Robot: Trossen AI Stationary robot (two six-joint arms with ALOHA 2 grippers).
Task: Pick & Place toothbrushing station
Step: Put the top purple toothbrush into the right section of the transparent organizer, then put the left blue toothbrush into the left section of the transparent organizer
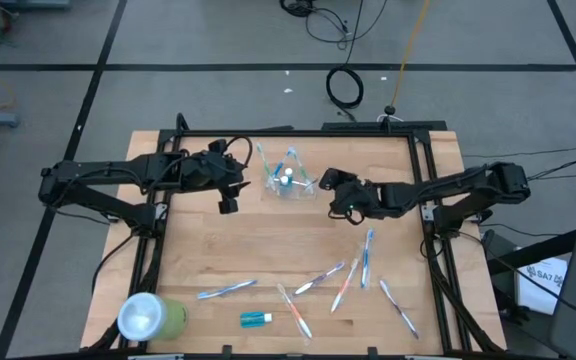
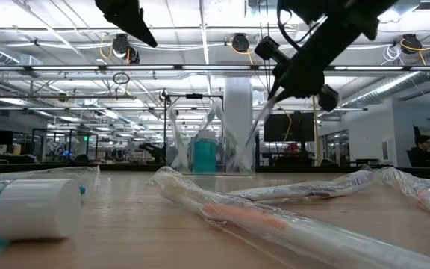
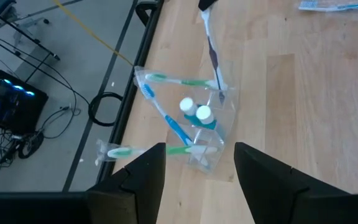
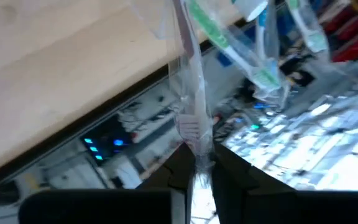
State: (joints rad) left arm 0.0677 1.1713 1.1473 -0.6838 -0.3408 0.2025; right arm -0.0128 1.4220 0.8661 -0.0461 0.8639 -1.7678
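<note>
Clear cup [image 1: 290, 184] upright near table's [image 1: 218, 260] far edge w/ wrapped brushes + tubes inside, R gripper [image 1: 329, 181] just beside it pinching a wrapped toothbrush [image 4: 191, 106] whose far end reaches the cup, L gripper [image 1: 229, 196] near cup's other side, jaws half open, holding nothing, more wrapped brushes [image 1: 353, 275] scattered on near half, green cup [image 1: 151, 317] lying at near-L corner.
</note>
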